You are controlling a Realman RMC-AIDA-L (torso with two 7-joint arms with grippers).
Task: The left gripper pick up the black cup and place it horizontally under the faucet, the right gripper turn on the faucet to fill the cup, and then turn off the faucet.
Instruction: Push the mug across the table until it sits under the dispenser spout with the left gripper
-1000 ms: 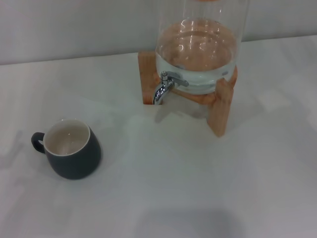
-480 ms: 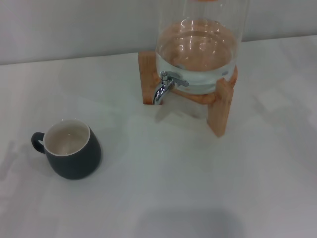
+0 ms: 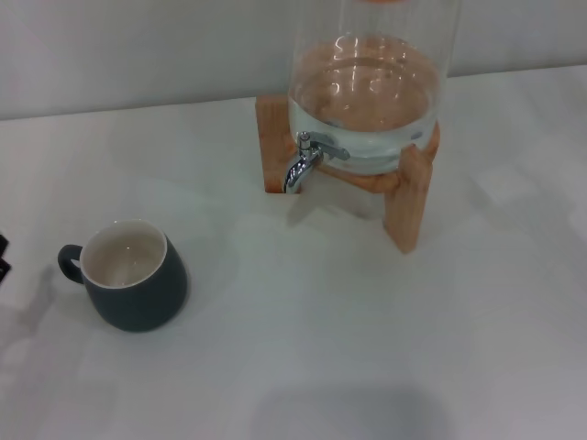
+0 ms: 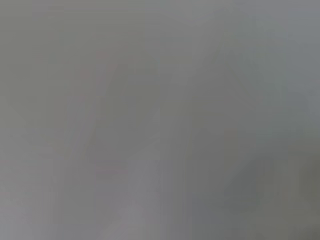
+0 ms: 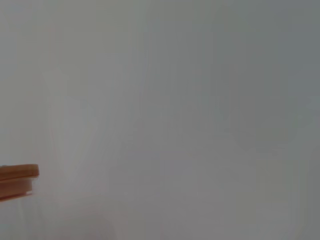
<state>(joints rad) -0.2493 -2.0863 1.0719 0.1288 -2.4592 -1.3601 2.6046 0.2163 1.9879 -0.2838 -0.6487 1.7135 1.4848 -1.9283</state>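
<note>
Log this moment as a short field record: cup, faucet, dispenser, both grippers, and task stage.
cup: black cup upright on the white table, cream inside looks empty, handle toward the robot's left
faucet: faucet on the glass dispenser jar, spout down, no stream visible
dispenser: partly filled with water, on a wooden stand
cup vs faucet: apart; cup sits nearer the robot and to its left, not under the spout
left gripper: left gripper only a dark sliver at the head view's left edge, beside the cup handle, not touching
right gripper: not in view
stage: cup not yet picked up
</note>
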